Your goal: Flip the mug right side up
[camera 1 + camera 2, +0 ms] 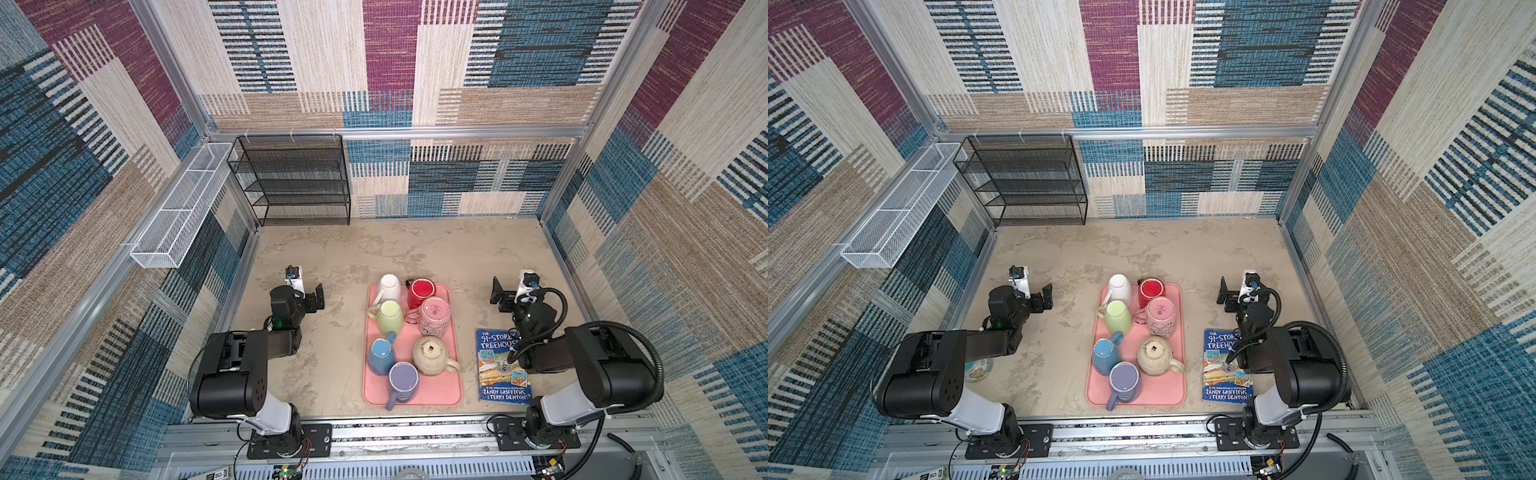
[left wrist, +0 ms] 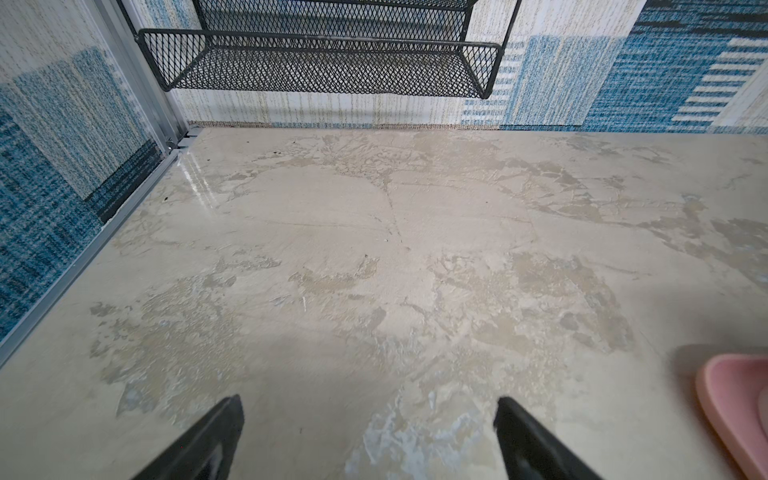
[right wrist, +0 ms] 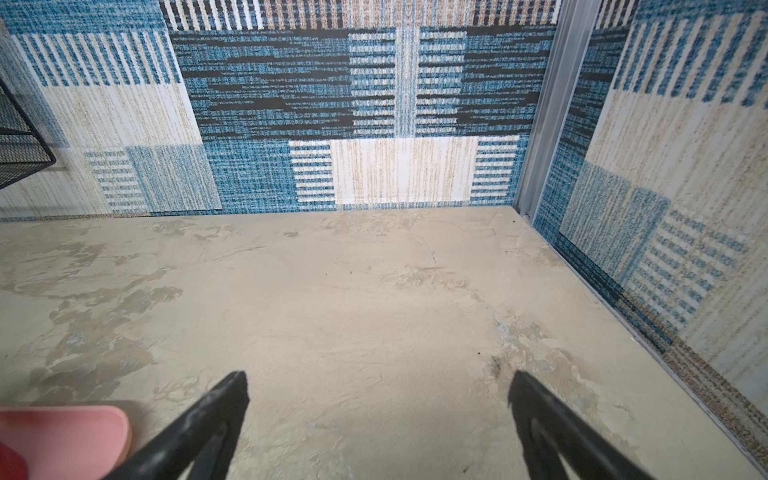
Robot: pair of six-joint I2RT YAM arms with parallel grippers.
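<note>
7 mugs (image 1: 434, 316), apparently all bottom-up, crowd the pink tray (image 1: 440, 390) at the front edge of the table (image 1: 415, 249), mid-width. Left tool (image 2: 370, 403) and right tool (image 3: 380, 376) gape wide, empty, flanking the tray.

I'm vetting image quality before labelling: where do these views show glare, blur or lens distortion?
Left wrist view: a glare streak on the tabletop near the corner, and the pink tray looks soft. Right wrist view: even light, the tray's corner blurred. Both top views: the wide-angle lens splays the walls outward.
</note>
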